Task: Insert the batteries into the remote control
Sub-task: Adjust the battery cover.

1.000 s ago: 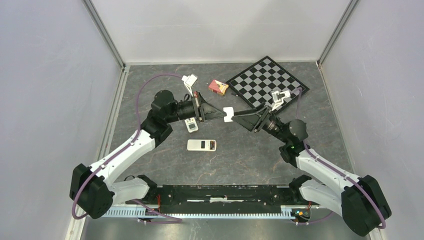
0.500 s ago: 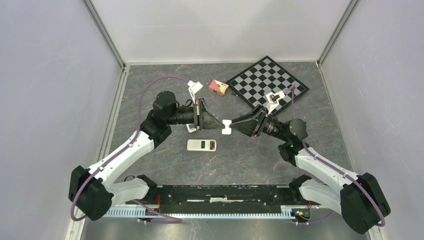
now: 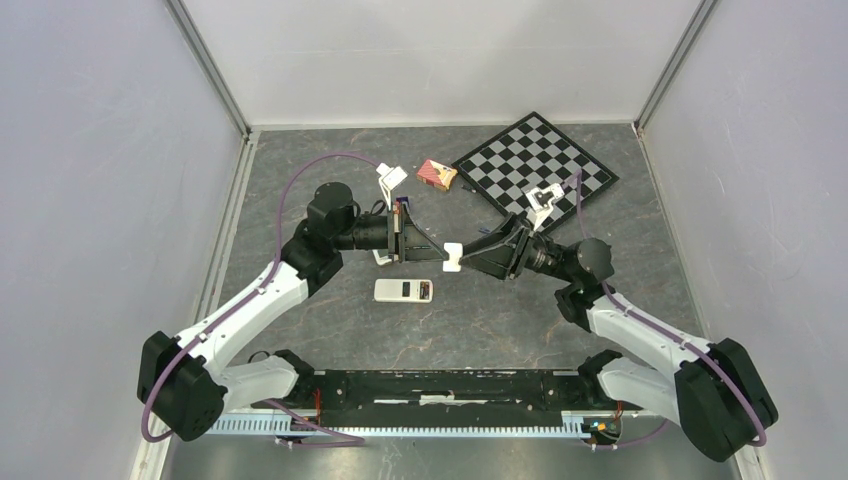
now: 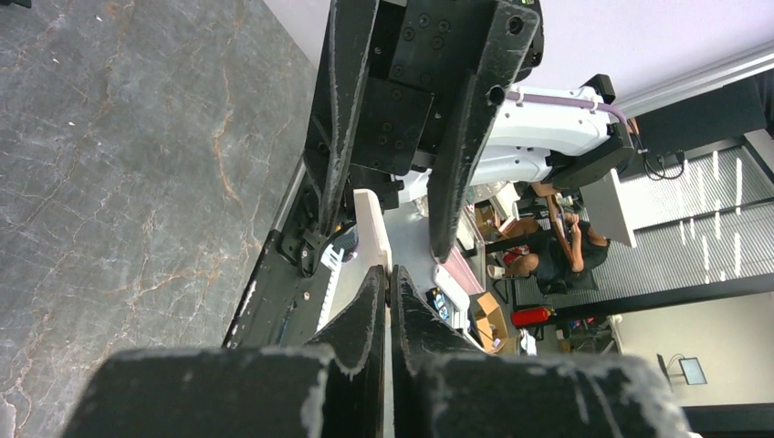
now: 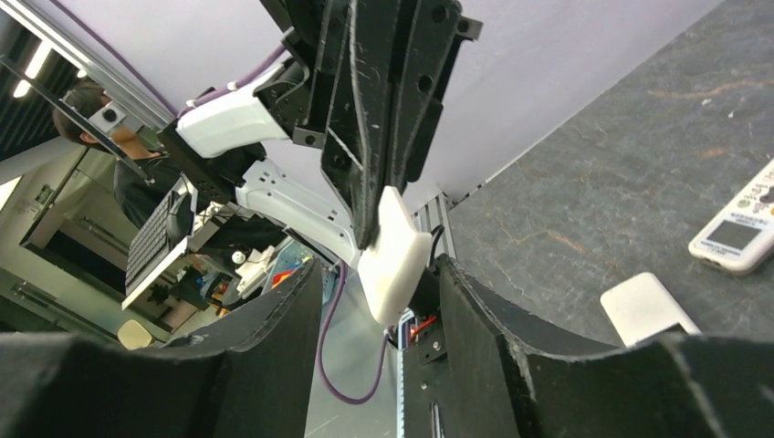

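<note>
Fingers of left arm [image 4: 359, 321] half-hide white piece [image 4: 370, 233].

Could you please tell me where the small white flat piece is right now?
In the top view the white piece is held mid-table, pinched by the left pincer with the right pincer open around it, just beyond the nearer remote.

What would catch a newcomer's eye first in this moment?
Mid-table, both arms meet tip to tip: the left gripper pinches a small white piece in the air, with the right gripper open around it. A checkerboard lies at the rear right, a small red-and-tan box beside its left corner.
</note>
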You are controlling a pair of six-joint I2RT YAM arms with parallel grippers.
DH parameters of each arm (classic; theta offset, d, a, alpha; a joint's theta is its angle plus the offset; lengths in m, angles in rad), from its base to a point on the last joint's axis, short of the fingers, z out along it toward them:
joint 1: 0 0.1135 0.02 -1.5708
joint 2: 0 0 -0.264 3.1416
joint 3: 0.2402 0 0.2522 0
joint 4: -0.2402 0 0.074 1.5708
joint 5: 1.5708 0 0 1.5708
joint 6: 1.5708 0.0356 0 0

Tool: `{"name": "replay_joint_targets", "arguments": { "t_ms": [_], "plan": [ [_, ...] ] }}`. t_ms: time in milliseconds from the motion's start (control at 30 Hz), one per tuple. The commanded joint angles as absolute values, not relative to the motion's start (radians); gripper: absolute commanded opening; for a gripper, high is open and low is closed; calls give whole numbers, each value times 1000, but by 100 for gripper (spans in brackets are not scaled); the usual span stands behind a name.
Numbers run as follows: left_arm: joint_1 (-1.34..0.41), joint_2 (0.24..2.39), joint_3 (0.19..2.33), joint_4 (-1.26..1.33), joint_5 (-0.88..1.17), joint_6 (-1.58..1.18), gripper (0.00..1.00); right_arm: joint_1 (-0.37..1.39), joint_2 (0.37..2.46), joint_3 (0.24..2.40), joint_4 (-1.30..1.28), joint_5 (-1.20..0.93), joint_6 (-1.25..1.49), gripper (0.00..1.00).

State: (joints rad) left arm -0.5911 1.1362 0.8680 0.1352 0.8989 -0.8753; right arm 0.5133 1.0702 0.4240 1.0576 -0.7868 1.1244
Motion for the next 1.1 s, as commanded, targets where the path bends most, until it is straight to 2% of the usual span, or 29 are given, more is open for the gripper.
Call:
{"name": "replay_joint_targets", "arguments": {
  "t_ms": [0, 200, 400, 533, 633, 667, 700, 767, 800, 867, 900, 967, 1067],
  "plan": [
    [-588, 1142, 885, 142, 907, -828, 2, 517, 1053, 460, 969, -814, 1062, 52],
    [-589, 1147, 885, 149, 910, -831, 2, 517, 1066, 445, 1069, -802, 1113, 40],
    [-588, 1147, 883, 146, 913, -831, 2, 518, 1082, 437, 1178, -795, 1169, 37],
    [-584, 1144, 881, 146, 909, -830, 2, 518, 1096, 433, 1223, -805, 1202, 25],
    [-577, 1142, 878, 146, 907, -831, 3, 519, 1096, 428, 1209, -798, 1195, 9],
    [-575, 1141, 875, 146, 907, -832, 8, 520, 1094, 427, 1202, -793, 1193, 3],
    [-572, 1138, 871, 146, 904, -833, 17, 519, 1092, 425, 1192, -788, 1187, 0],
    [-563, 1129, 857, 145, 900, -832, 39, 519, 1090, 421, 1156, -773, 1170, 0],
    [-555, 1122, 848, 141, 891, -831, 55, 520, 1090, 420, 1123, -767, 1160, 0],
    [-535, 1100, 825, 114, 857, -811, 75, 521, 1088, 415, 1050, -745, 1125, 0],
    [-521, 1086, 809, 87, 834, -794, 81, 523, 1087, 410, 1009, -727, 1110, 0],
    [-488, 1062, 780, 31, 775, -767, 87, 529, 1090, 394, 954, -692, 1087, 0],
    [-432, 1030, 719, 6, 734, -773, 90, 539, 1100, 356, 938, -642, 1090, 0]
  ]
}}
